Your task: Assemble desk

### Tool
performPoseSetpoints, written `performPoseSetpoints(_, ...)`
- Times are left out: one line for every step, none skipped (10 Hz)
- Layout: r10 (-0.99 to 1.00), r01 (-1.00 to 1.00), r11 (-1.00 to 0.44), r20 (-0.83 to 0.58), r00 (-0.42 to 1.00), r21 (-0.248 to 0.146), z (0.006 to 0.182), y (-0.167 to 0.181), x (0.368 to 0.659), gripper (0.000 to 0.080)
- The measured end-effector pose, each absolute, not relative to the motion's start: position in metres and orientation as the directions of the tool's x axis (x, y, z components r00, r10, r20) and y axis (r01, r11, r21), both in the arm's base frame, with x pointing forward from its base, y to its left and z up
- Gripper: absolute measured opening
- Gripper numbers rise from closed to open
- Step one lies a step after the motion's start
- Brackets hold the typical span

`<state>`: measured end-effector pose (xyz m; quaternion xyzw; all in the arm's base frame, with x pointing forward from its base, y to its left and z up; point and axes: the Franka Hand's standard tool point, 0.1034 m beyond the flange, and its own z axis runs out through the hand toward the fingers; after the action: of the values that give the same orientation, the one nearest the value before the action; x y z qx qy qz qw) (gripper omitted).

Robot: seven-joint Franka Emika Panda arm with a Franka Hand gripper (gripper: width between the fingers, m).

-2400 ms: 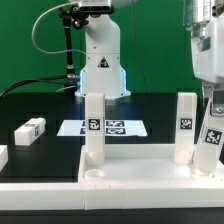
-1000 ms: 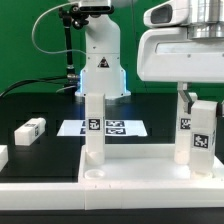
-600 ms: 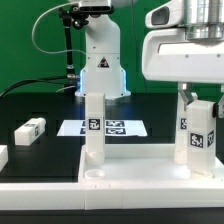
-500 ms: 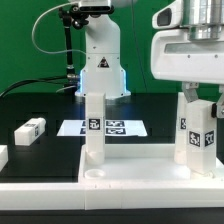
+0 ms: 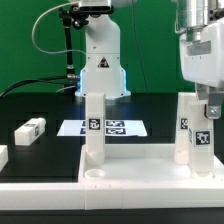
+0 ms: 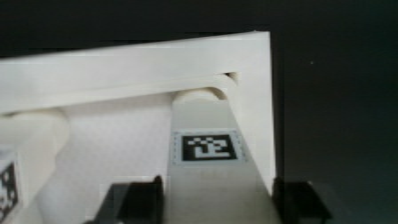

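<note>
The white desk tabletop (image 5: 130,172) lies at the front with two tagged legs standing upright in its far corners, one (image 5: 93,125) toward the exterior view's left and one (image 5: 186,125) toward its right. My gripper (image 5: 209,118) is shut on a third tagged leg (image 5: 206,145) and holds it upright at the panel's near corner on the exterior view's right. In the wrist view that leg (image 6: 214,140) runs between my fingers (image 6: 134,200) down to the tabletop (image 6: 107,80), beside its rim. Whether its end sits in the socket is hidden.
A loose tagged leg (image 5: 30,129) lies on the black table at the exterior view's left, with another white piece (image 5: 3,157) at that edge. The marker board (image 5: 108,127) lies behind the tabletop. The robot base (image 5: 100,60) stands at the back.
My wrist has turned about its vertical axis with the leg in its grip; the wide gripper body now shows narrow. The leg went from tilted to upright at the same corner.
</note>
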<state>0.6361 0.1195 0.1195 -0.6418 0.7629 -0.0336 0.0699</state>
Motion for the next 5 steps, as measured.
performPoseSetpoints(-0.989, -0.98, 0.14, -0.059, -0.133, -0.142, 0.1195, 0.1198, 0.6359, 0.029)
performPoseSetpoints(-0.992, -0.982, 0.12, -0.056, -0.113, -0.144, 0.1194, 0.12, 0.636, 0.0365)
performPoseSetpoints(-0.999, -0.99, 0.027, -0.04, -0.022, -0.142, 0.1193, 0.1185, 0.6354, 0.0365)
performPoseSetpoints(-0.986, -0.979, -0.161, -0.016, 0.164, -0.124, 0.1206, 0.1144, 0.6346, 0.0501)
performPoseSetpoints(-0.931, -0.922, -0.364, 0.019, 0.364, -0.131, 0.1211, 0.1131, 0.6372, 0.0622)
